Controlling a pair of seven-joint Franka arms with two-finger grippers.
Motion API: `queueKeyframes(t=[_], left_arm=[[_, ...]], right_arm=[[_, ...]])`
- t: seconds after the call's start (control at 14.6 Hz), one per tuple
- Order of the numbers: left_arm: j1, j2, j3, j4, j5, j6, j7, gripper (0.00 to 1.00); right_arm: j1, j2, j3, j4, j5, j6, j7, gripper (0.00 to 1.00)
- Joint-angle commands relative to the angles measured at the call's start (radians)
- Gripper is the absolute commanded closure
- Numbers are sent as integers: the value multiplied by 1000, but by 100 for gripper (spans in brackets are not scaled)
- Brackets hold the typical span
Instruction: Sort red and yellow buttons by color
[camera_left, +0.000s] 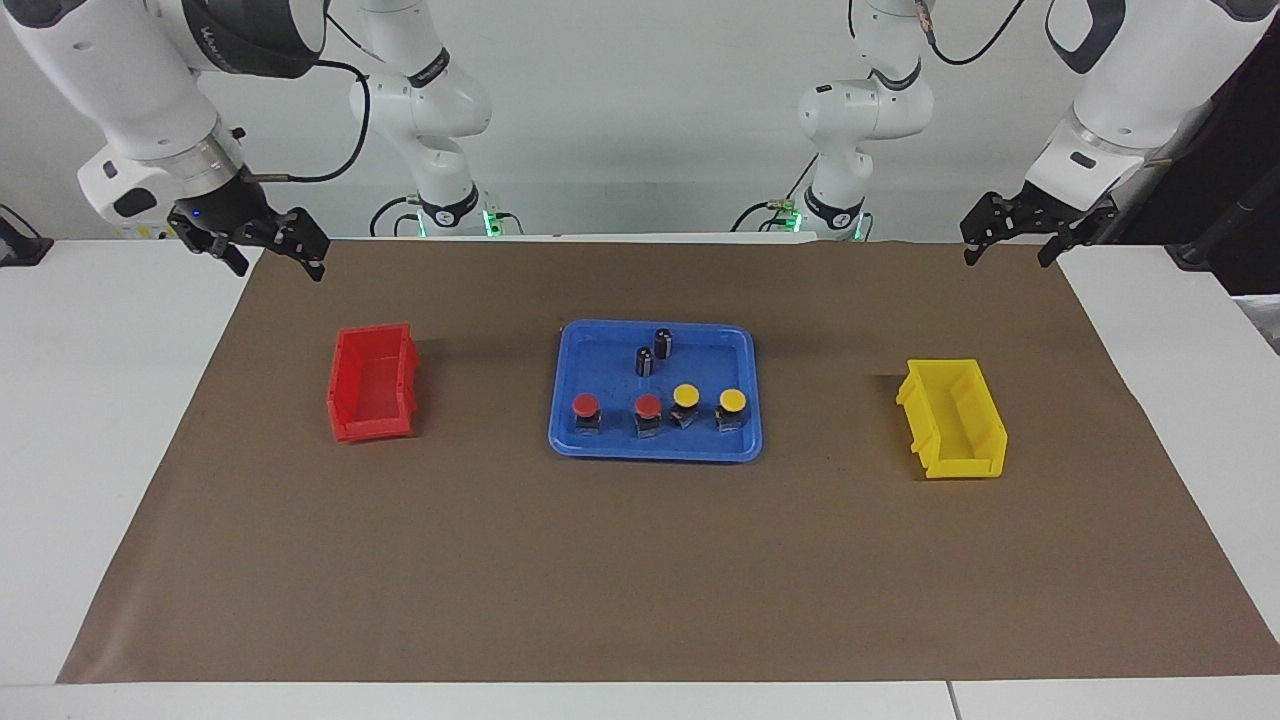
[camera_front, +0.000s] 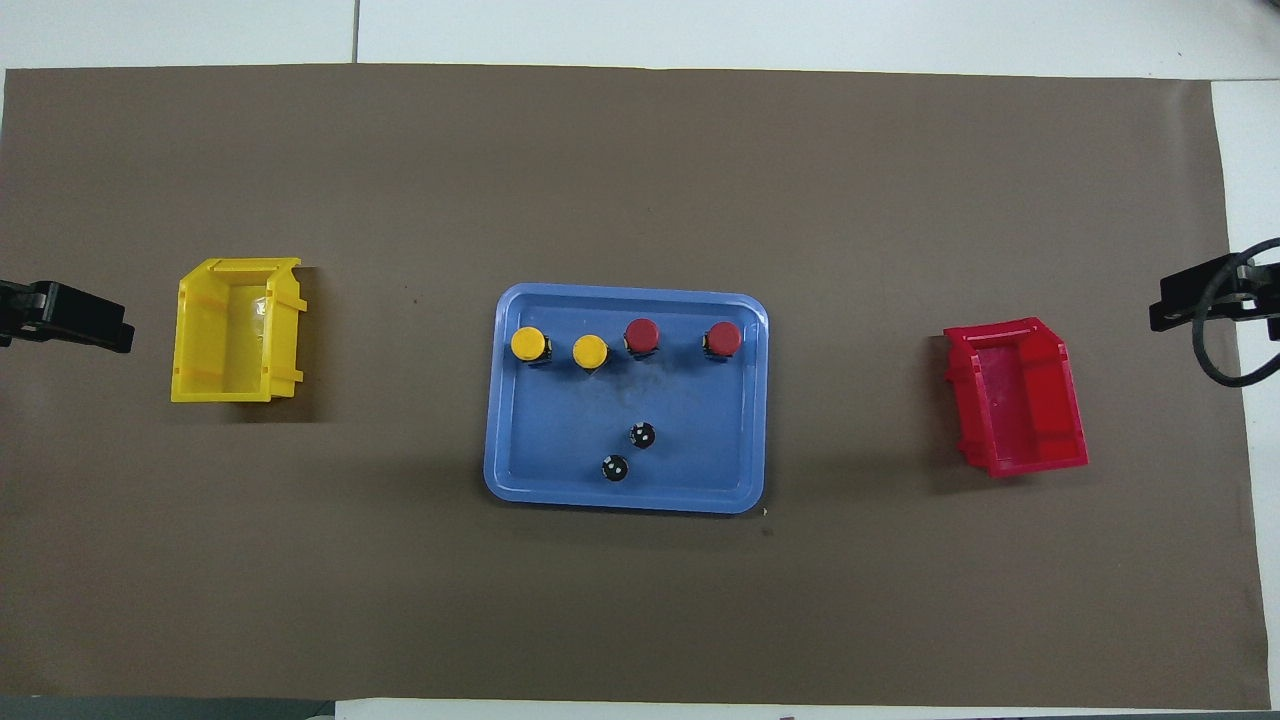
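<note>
Glossy plastic tray (camera_left: 560, 400), matt brown paper mat (camera_left: 640, 570)

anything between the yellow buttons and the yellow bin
Nothing visible. The yellow buttons stand in the blue tray; only its low rim and bare brown mat lie between them and the yellow bin.

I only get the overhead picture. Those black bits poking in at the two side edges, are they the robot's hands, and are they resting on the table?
Observer: They are the hands, but they are not resting. The right gripper and the left gripper hang in the air above the ends of the brown mat, touching nothing.
Operator: Are they holding anything?
Observer: No. Both are open and empty.
Operator: And the two black dots in the blue tray?
Observer: Those are black cylinders standing upright, taller than they are wide.
</note>
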Motion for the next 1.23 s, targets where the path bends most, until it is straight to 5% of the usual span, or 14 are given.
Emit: queueKeyframes(t=[0.0, 0.68, 1.16], left_arm=[[1, -22, 4, -21, -4, -7, 6, 0], [1, -22, 4, -21, -4, -7, 6, 0], [1, -22, 4, -21, -4, -9, 6, 0]], right_arm=[[-11, -16, 8, -13, -5, 5, -27, 0], [8, 6, 21, 20, -9, 0, -24, 0], [295, 232, 35, 246, -6, 17, 289, 0]])
